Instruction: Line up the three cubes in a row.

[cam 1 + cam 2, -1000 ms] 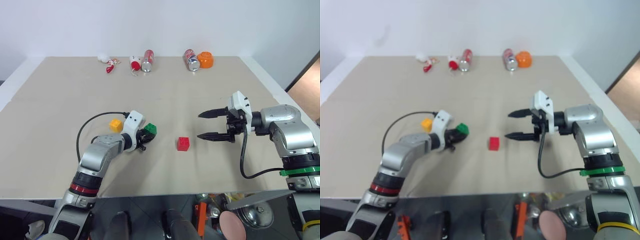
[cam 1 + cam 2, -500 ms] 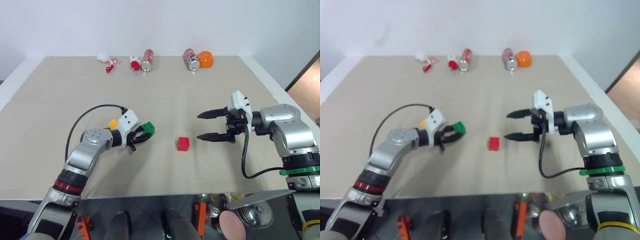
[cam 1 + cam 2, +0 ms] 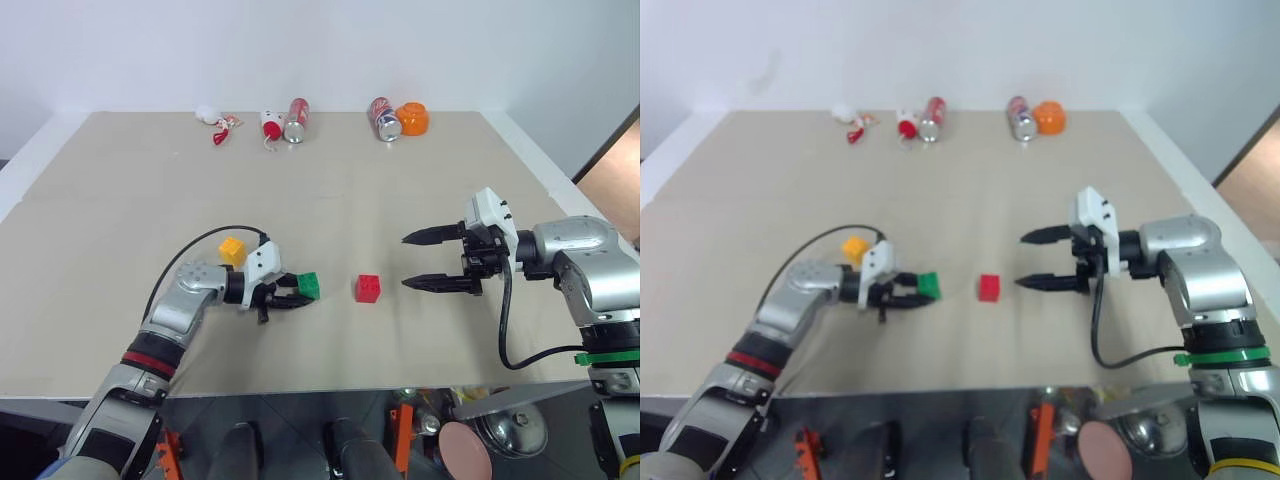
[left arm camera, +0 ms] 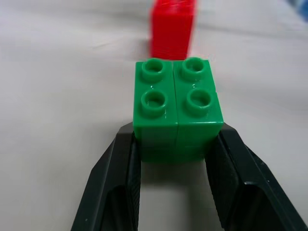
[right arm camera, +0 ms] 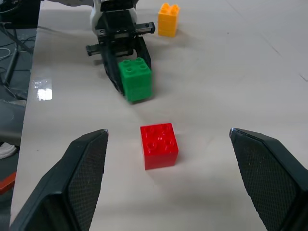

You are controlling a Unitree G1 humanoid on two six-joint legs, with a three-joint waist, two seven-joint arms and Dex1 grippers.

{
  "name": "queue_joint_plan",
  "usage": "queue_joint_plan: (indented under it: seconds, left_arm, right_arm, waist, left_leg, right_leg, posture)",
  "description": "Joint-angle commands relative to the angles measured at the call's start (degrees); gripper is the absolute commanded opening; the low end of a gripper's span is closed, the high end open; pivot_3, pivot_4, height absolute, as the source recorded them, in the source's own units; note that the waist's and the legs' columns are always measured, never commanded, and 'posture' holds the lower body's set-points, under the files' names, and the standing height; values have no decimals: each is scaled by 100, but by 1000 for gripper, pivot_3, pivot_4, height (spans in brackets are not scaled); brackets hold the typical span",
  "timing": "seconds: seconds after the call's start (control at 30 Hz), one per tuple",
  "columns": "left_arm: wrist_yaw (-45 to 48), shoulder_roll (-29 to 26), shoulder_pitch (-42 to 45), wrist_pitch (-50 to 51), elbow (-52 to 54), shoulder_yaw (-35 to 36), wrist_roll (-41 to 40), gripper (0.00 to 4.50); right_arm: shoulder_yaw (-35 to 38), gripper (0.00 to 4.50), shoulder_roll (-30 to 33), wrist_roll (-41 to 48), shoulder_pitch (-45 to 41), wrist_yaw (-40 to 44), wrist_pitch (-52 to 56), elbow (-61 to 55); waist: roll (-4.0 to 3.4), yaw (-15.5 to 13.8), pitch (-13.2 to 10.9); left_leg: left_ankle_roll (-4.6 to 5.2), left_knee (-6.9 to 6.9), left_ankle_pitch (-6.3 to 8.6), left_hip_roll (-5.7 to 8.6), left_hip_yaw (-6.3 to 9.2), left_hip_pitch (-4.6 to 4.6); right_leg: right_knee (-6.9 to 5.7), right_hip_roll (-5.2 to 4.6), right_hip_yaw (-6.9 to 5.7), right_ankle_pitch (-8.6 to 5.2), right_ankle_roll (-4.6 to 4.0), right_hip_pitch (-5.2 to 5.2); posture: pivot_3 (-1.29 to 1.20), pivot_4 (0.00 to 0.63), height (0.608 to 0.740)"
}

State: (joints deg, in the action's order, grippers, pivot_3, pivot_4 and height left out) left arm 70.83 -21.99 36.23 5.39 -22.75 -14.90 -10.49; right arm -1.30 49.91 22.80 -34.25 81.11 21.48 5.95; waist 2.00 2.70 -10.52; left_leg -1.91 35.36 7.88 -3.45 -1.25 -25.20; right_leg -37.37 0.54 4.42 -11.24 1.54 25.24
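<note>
A small green plastic cube (image 4: 177,103) with four round studs on top sits clamped between the two black, smooth fingers of the left gripper (image 3: 283,296), low over the matte beige worktop (image 3: 400,190). Just beyond it, in line with the jaws, rests a glossy red studded plastic cube (image 3: 367,288). A yellow-orange studded plastic cube (image 3: 232,250) lies behind the left wrist, apart from the other two. The right gripper (image 3: 420,261) faces the red cube from the other side, jaws spread wide and empty, tips near but not touching it.
</note>
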Motion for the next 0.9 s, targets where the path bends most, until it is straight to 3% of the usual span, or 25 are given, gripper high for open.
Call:
queue_joint_plan:
  seconds: [0.03,0.37,0.9]
  left_arm:
    - [192,21,273,-238,-185,-50,76,1314]
    - [-49,215,787,-1013,-1323,-76,623,1314]
    - [450,431,858,-815,-1302,-98,513,1314]
  right_arm:
    - [275,4186,130,153,32,-34,47,-280]
    - [521,4186,398,196,720,-99,-10,-559]
    - [415,4186,314,178,637,-190,-113,-398]
  waist:
    - [0,5,0]
    - [0,0,0]
    - [0,-7,0]
  left_leg:
    - [0,0,0,0,0,0]
    - [1,3,0,2,0,1]
    - [2,4,1,8,1,1]
  right_leg:
    - [0,0,0,0,0,0]
    - [0,-1,3,-1,1,-5]
    - [0,-3,5,-4,7,-7]
  posture:
    - [0,150,740]
    - [0,150,740]
    - [0,150,740]
